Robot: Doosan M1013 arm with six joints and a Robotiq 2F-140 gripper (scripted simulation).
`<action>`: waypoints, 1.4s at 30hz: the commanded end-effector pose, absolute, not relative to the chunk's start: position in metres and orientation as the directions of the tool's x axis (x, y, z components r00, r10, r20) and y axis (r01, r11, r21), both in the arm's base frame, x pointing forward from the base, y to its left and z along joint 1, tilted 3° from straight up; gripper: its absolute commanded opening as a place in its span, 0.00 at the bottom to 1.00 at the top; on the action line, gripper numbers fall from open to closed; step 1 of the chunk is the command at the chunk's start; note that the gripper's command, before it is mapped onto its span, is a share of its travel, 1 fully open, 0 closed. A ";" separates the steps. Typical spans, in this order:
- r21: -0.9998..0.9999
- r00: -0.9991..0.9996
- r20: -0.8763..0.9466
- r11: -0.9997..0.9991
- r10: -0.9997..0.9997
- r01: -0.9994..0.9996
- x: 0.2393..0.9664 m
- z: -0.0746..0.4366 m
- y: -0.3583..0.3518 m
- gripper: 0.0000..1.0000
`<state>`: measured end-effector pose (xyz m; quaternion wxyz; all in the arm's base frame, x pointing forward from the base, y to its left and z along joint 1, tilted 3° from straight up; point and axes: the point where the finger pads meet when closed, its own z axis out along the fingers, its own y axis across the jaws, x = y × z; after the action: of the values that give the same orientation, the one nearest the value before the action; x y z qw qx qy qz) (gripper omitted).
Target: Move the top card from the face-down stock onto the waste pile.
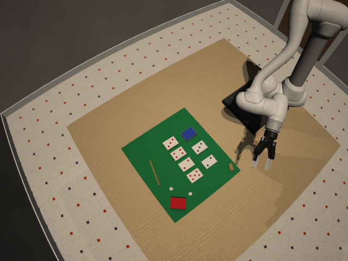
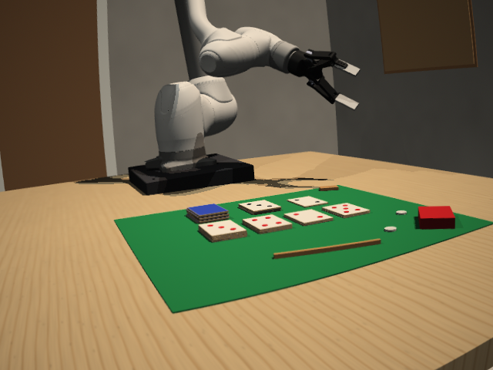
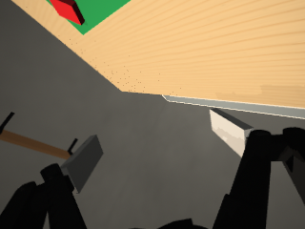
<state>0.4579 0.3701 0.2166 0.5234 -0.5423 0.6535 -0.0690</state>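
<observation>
The face-down stock (image 1: 188, 133) (image 2: 207, 210) is a blue-topped stack of tiles at the far corner of the card layout on the green mat (image 1: 140, 157) (image 2: 179, 258). Beside it, in the row nearer the arm's base, lies a face-up card with three black pips (image 1: 199, 147) (image 2: 259, 206). On its other side lies a thick face-up pile with three red pips (image 1: 170, 142) (image 2: 222, 230). My gripper (image 1: 261, 165) (image 2: 352, 86) (image 3: 153, 132) is open and empty. It hangs high above the bare table beyond the mat's edge, far from the stock.
More face-up cards fill both rows, such as a two-black-pip card (image 1: 209, 161). A wooden stick (image 1: 154, 172) (image 2: 326, 248), two white chips (image 1: 171, 188) (image 1: 190, 193), a red box (image 1: 178, 203) (image 2: 436, 216) (image 3: 67, 10) and a small wooden block (image 1: 230, 167) lie on the mat. The arm's black base (image 2: 191, 175) stands behind.
</observation>
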 end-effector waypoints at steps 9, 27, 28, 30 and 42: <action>-0.536 -0.082 -0.606 0.482 -0.791 -0.693 0.519 0.181 0.324 1.00; -0.433 -0.278 -0.582 0.580 -0.764 -0.690 0.553 0.157 0.272 1.00; -0.381 -0.376 -0.561 0.633 -0.738 -0.674 0.567 0.146 0.243 1.00; -0.381 -0.376 -0.561 0.633 -0.738 -0.674 0.567 0.146 0.243 1.00; -0.381 -0.376 -0.561 0.633 -0.738 -0.674 0.567 0.146 0.243 1.00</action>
<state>0.5671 0.2428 0.1454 0.3621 -0.4271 0.8275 -0.0420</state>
